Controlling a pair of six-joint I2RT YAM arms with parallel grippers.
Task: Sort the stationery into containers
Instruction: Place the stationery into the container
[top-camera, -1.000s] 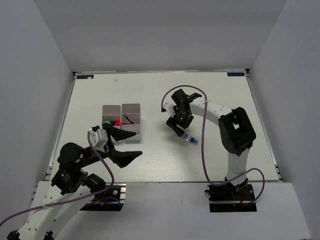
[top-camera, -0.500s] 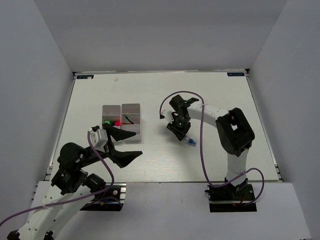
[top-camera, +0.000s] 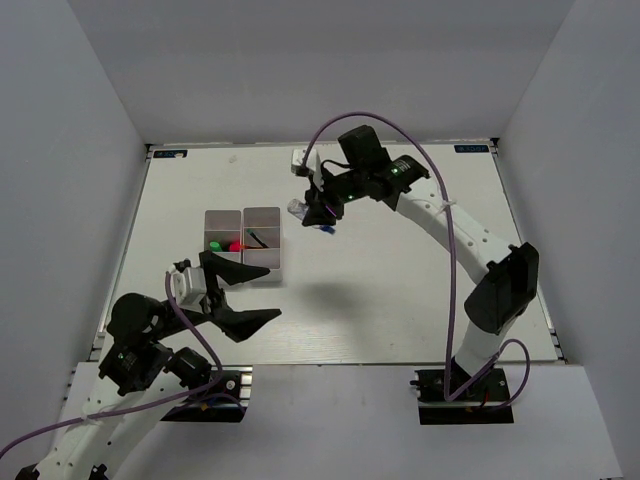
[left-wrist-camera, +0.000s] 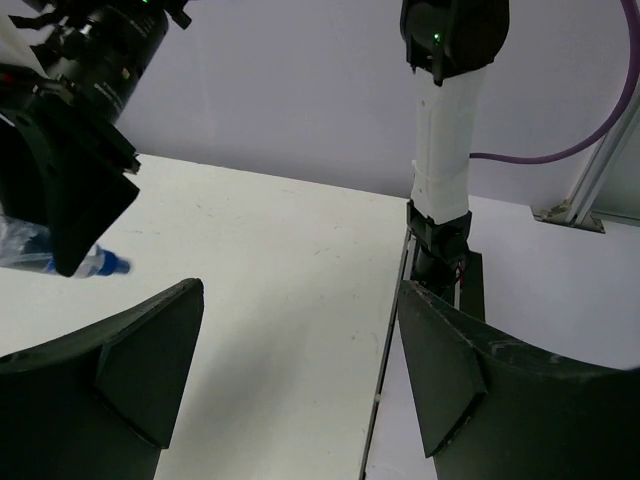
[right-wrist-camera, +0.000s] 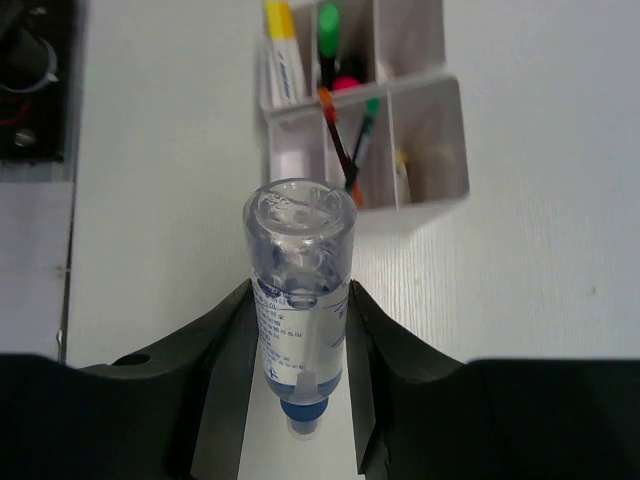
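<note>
Far left, the left hand (top-camera: 272, 292) hovers high over the tabletop (top-camera: 420, 300), its two dark fingers spread wide with nothing between them, one fingertip reaching over the near edge of the containers (top-camera: 262, 212). Those white bins sit side by side. The right wrist view shows a yellow-capped marker (right-wrist-camera: 281, 45), green-tipped highlighter (right-wrist-camera: 328, 22) and pink tip (right-wrist-camera: 347, 82) lying inside, with a red pen (right-wrist-camera: 334, 125) slanted across a divider. Moving right, the right hand (top-camera: 318, 212) hangs just beside the bins, pinching the clear-blue tube (top-camera: 298, 207) across its body. From the wrist, the tube (right-wrist-camera: 300, 230) sits squeezed between both fingers, blue tip pointing away, lifted off the tabletop.
</note>
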